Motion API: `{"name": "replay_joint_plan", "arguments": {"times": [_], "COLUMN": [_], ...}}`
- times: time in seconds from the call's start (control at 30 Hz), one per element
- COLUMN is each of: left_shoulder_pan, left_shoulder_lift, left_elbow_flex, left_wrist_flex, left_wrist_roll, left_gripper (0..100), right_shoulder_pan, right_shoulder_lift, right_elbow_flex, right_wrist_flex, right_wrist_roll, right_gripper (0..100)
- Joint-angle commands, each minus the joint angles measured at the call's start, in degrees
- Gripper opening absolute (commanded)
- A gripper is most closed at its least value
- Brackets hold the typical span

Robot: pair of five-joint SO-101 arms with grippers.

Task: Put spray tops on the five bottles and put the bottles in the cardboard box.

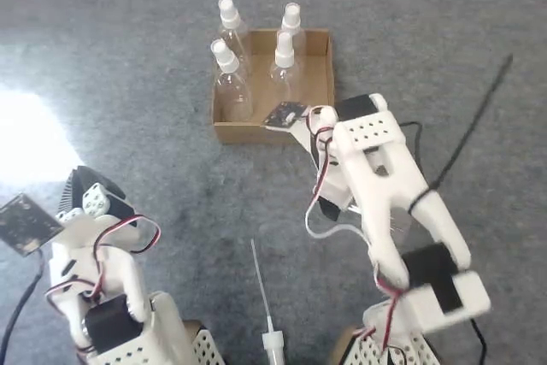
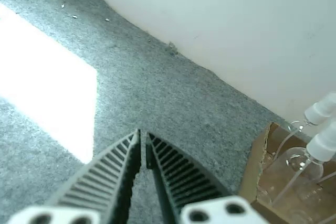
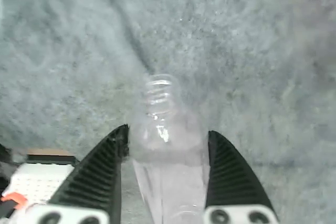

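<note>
In the right wrist view a clear bottle with a bare threaded neck sits between the fingers of my right gripper, which is shut on its shoulders. From above, the right arm stretches toward the cardboard box and covers that bottle. Several bottles with white spray tops stand in the box. A loose spray top with a long tube lies near the front edge between the arms. My left gripper is shut and empty, at the front left.
Grey carpet covers the table. The left wrist view shows the box's edge and capped bottles near a white wall. A black cable runs along the right side. The arm bases stand at the front edge.
</note>
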Motion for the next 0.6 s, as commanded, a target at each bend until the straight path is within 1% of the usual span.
{"name": "replay_joint_plan", "arguments": {"times": [0.0, 0.1, 0.37, 0.57], "left_shoulder_pan": [2.3, 2.9, 3.0, 3.0], "left_shoulder_lift": [-1.1, -1.1, -1.1, -1.1], "left_elbow_flex": [-0.1, -0.1, -0.1, -0.1], "left_wrist_flex": [-1.7, -1.7, -1.6, -1.6], "left_wrist_roll": [-0.6, -2.4, -2.4, -2.4], "left_gripper": [1, 1, 1, 1], "right_shoulder_pan": [-2.5, -2.6, -2.7, -2.6], "right_shoulder_lift": [-12.4, -16.8, -26.5, -39.2], "right_elbow_flex": [-3.0, -3.0, -1.9, 7.5], "right_wrist_flex": [3.6, 3.6, 5.1, 0.5], "right_wrist_roll": [-5.8, -9.6, -15.8, -16.1], "right_gripper": [3.1, 3.1, 3.1, 3.1]}}
